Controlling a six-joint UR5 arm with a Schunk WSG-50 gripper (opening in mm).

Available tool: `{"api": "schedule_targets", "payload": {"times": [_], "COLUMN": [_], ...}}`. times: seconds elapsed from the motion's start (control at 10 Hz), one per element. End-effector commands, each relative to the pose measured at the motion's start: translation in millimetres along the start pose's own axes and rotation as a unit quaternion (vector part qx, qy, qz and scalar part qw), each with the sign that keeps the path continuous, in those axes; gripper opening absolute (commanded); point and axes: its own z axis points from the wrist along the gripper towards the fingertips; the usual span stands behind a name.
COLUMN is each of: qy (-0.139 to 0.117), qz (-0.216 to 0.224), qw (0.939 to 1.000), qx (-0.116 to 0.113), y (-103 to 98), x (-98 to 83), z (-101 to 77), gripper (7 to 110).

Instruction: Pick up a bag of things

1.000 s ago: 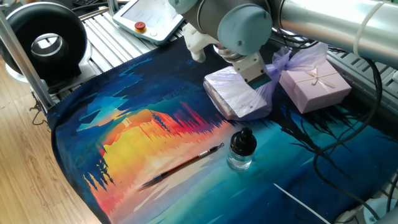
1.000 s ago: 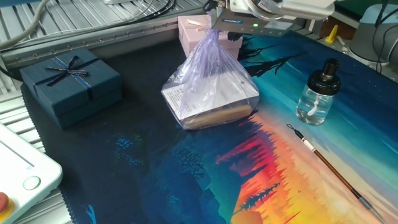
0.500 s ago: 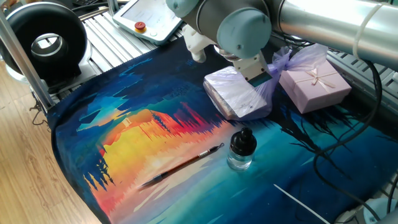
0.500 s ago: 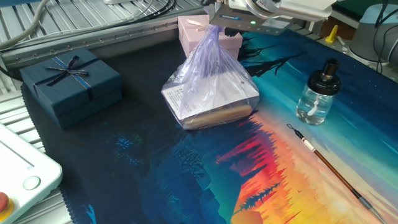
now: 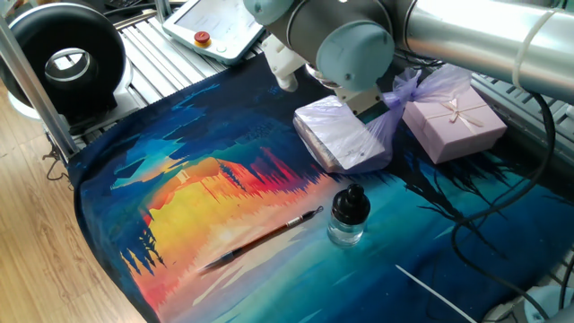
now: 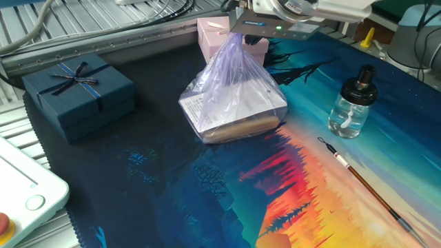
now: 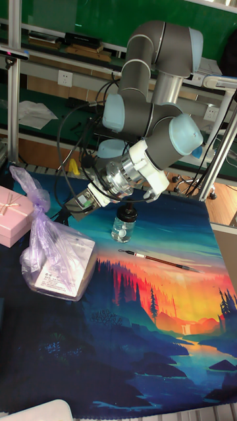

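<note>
Tall fixed view: bag of things [image 7: 58, 258] just below end effector [image 7: 74, 206]

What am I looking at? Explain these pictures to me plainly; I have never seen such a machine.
The grey jointed machine is a robot arm. Its tip carries a two-finger gripper. Three cameras watch one table, two from different sides and one in a tall picture. On a painted mat lie a lilac plastic bag with a whitish block inside, a pink gift box, a navy gift box, a glass bottle and a brush. The gripper is at the bag's neck; whether it has closed is hidden.
</note>
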Motion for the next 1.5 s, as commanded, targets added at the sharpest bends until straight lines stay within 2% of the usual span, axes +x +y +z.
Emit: {"api": "schedule_targets", "payload": {"times": [0.0,0.1,0.2,0.3,0.5,0.6,0.8,0.9,1.0,1.2,1.4], "qy": [-0.036,-0.053,-0.041,-0.022,-0.027,-0.007,0.005,0.023,0.027,0.036,0.03], "qz": [-0.018,-0.039,-0.038,-0.033,-0.045,-0.053,-0.082,-0.084,-0.081,-0.075,-0.071], "qw": [0.9985,0.9969,0.9978,0.9988,0.9979,0.9978,0.9954,0.9948,0.9948,0.9948,0.9941], "qx": [-0.036,-0.044,-0.035,-0.029,-0.037,-0.039,-0.048,-0.054,-0.055,-0.059,-0.077], "y": [7.1,-0.2,-7.5,-12.2,-14.2,-14.8,-10.2,-4.3,-0.5,1.6,9.5], "x": [-23.0,-35.2,-30.3,-20.9,-21.4,-9.9,6.1,25.7,32.4,36.5,31.3], "z": [8.6,13.9,15.2,17.1,36.4,42.0,58.1,64.4,61.8,63.3,82.6], "gripper": [22,22,66,66,66,66,66,88,88,88,88]}}
